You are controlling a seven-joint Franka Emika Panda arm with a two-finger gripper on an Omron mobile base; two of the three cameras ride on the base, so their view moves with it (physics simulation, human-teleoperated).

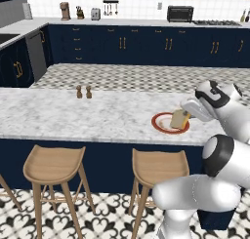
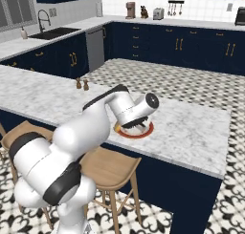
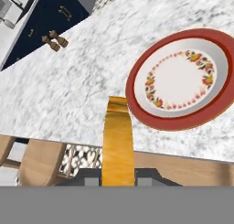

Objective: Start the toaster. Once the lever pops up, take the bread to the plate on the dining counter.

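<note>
golden-tan bread (image 3: 118,141) sits edge-on between my finger tips, my gripper (image 3: 118,178) pinched narrowly on its lower end, so from my hand view i see the slice as a tall thin strip rising from the bottom. just past its top edge lies the plate (image 3: 219,104), broad red rim, pale centre with a ring of small fruit and flower marks, bare and flat on the marble of the dining counter (image 3: 82,81). the slice is not resting on the plate; it hangs beside and above its near rim. from the left base view my hand holds the bread (image 1: 178,119) tilted over the plate (image 1: 161,127), close to the counter's front edge (image 1: 73,116). two small brown shakers (image 1: 83,91) stand together well apart to the left on the same slab. wooden stools (image 1: 52,165) are tucked below. the toaster (image 1: 95,13) stands far off on the back worktop by the wall.
</note>
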